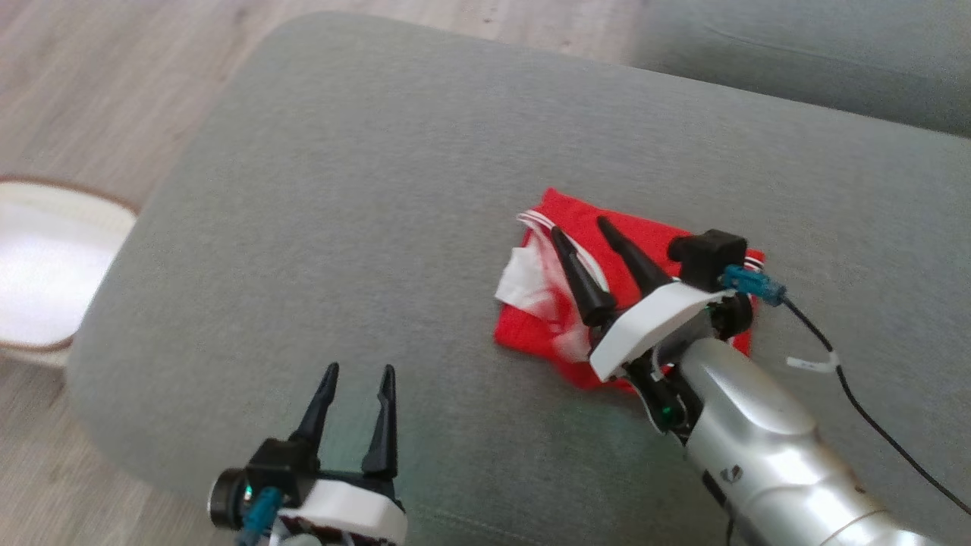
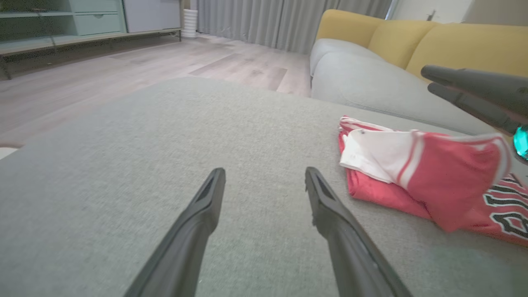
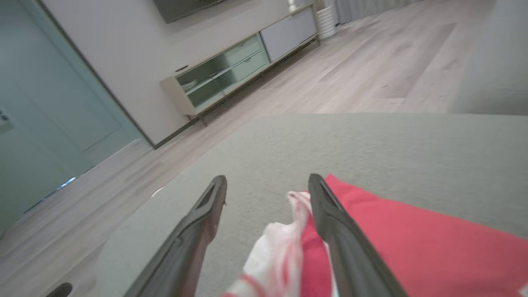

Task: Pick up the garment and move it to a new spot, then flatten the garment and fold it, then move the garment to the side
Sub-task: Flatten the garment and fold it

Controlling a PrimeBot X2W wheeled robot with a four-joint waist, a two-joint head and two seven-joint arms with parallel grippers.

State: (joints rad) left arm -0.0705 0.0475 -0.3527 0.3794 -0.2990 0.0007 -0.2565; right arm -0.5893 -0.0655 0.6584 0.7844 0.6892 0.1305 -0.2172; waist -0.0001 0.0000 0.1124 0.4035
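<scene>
Red jersey [image 1: 531, 334] is seen folded on the grey ottoman [image 1: 379, 189] — right gripper [image 1: 578, 225] is held spread just over it, nothing clamped; left gripper [image 1: 360, 369] is spread too, empty, well apart.

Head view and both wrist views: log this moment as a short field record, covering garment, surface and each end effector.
garment: red sports jersey with white trim and black lettering, folded compactly, white flap loose on top
surface: grey fabric cushion, garment right of centre
left end effector: open, over bare cushion, apart from garment
right end effector: open, over garment, white flap between its fingers; contact unclear
floor: pale round basket with brown rim, at left
</scene>
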